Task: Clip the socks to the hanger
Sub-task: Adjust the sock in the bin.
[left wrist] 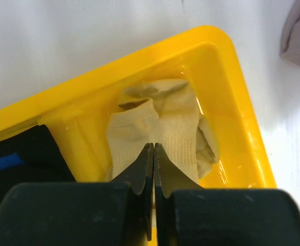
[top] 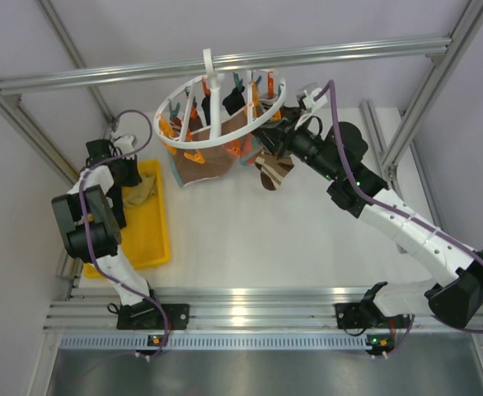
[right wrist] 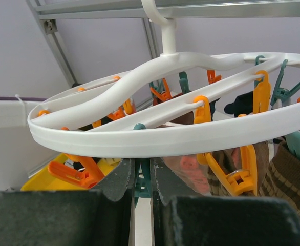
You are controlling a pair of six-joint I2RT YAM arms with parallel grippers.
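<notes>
Nearest, the left gripper [left wrist: 153, 147] is shut at the cream sock [left wrist: 168, 120] in the yellow tray [left wrist: 244, 110], so we judge pickup is still to come. Beyond, the right gripper [right wrist: 143, 166] squeezes a teal clip [right wrist: 142, 185] under the hanger [right wrist: 165, 137]; next we must lift the sock there.

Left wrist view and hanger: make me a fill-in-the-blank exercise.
1. The cream sock lies in a ___ tray.
2. The black sock beside it bears a ___ patch.
3. The left gripper has its jaws ___.
4. The hanger has a ___ frame.
Missing words: yellow; blue; shut; white.
</notes>
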